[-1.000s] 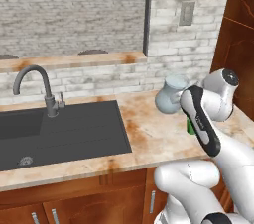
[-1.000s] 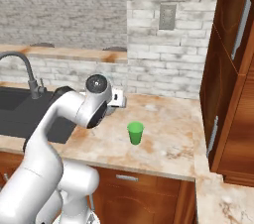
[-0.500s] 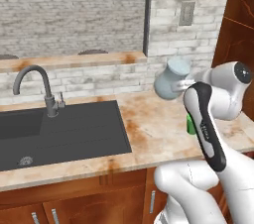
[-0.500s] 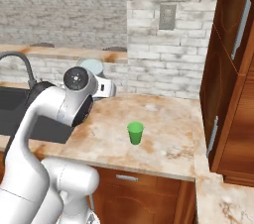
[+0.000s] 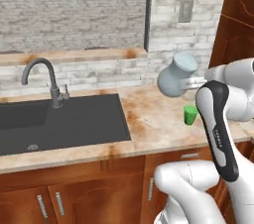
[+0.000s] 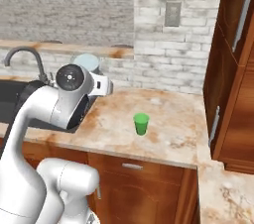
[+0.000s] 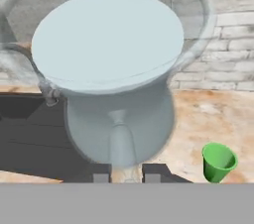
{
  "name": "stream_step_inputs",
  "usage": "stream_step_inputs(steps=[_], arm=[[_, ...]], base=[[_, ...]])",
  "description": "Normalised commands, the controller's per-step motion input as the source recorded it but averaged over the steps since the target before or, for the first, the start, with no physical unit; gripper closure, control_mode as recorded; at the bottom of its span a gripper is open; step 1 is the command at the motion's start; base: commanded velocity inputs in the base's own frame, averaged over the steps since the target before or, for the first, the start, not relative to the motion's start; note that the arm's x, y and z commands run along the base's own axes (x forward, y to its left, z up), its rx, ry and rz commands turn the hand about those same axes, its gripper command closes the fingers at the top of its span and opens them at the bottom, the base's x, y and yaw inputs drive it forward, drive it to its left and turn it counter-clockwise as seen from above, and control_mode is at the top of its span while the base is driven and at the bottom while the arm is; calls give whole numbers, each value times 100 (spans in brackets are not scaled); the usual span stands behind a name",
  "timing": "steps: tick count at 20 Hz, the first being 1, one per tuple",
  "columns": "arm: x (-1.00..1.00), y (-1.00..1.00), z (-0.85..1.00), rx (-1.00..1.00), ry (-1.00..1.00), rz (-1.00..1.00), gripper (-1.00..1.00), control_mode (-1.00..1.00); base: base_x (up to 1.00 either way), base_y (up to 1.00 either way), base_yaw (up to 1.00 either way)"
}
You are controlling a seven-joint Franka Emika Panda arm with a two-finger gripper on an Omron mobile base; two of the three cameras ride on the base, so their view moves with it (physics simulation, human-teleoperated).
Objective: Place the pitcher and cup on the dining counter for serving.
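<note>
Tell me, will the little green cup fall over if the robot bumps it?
Probably, yes. The cup is small and stands alone on the counter with nothing beside it to stop it, so it looks light and easy to knock. It narrows toward the bottom, so a bump near the rim would likely tip it. Being round, it might then roll.

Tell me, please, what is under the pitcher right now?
The pitcher is held off the counter by its handle in the gripper. Beneath lie bare stone and the sink's edge; the belly hides more.
</note>
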Motion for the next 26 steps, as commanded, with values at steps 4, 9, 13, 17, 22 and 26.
stream_step_inputs(steps=[4,9,13,17,22,26], arm=[[0,0,0,0,0,0,100,100],[0,0,0,0,0,0,100,100],[0,0,0,0,0,0,100,100],[0,0,0,0,0,0,100,100],[0,0,0,0,0,0,100,100],[0,0,0,0,0,0,100,100]], base=[[-70,62,47],[-5,85,81],[0,43,99],[0,32,100],[0,32,98],[77,40,64]])
